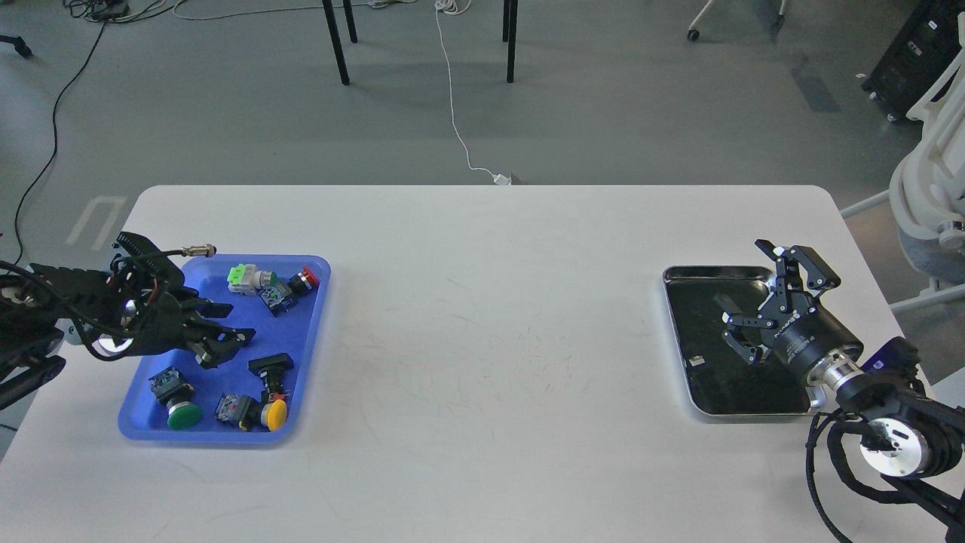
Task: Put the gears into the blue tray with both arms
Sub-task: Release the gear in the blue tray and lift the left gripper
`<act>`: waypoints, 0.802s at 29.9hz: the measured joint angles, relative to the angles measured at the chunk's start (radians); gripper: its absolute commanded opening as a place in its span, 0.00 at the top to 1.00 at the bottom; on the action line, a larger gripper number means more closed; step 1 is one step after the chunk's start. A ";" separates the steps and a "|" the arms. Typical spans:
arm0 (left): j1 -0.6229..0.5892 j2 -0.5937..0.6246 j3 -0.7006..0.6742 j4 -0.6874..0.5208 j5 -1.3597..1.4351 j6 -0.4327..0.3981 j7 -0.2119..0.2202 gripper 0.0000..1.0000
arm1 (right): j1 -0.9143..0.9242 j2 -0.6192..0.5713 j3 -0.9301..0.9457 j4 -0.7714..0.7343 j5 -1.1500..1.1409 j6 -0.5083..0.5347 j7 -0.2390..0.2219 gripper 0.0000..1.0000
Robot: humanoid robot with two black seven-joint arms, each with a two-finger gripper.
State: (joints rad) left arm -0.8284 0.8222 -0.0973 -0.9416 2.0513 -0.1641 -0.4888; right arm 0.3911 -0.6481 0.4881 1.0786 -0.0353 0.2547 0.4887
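The blue tray [305,332] lies on the left of the white table and holds several push-button switches with coloured caps. My left gripper [228,322] hovers over the tray's middle, open, with nothing visible between its fingers. On the right, my right gripper [745,290] is open above the silver-rimmed tray [705,407] with black lining, also holding nothing. No gears can be made out; any on the black lining are hidden against it.
A green-capped switch [183,414] and a yellow-capped one [276,412] lie at the blue tray's near end, and more switches [273,285] at its far end. A small pale patch shows in the silver-rimmed tray. A white chair [931,188] stands beyond the table's right edge.
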 measured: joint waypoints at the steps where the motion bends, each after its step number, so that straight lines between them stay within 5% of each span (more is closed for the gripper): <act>1: -0.004 0.006 -0.008 -0.004 -0.002 0.005 0.000 0.09 | 0.000 0.000 0.001 0.000 0.000 0.000 0.000 0.01; 7: -0.047 0.058 -0.156 -0.070 -0.124 0.007 0.000 0.02 | 0.002 0.000 0.001 0.003 0.000 0.000 0.000 0.01; 14: -0.019 0.068 -0.233 -0.223 -0.780 0.030 0.000 0.02 | 0.023 0.002 0.001 0.006 -0.001 0.000 0.000 0.01; 19: 0.108 0.015 -0.331 -0.349 -1.194 0.086 0.000 0.02 | 0.049 0.010 -0.002 0.012 -0.002 -0.001 0.000 0.01; 24: 0.336 -0.159 -0.658 -0.366 -1.244 0.096 0.000 0.02 | 0.075 0.016 -0.010 0.010 -0.002 -0.001 0.000 0.01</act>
State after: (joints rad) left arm -0.4919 0.6628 -0.7551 -1.3076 0.8075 -0.0681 -0.4885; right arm 0.4665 -0.6325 0.4784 1.0881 -0.0369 0.2540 0.4887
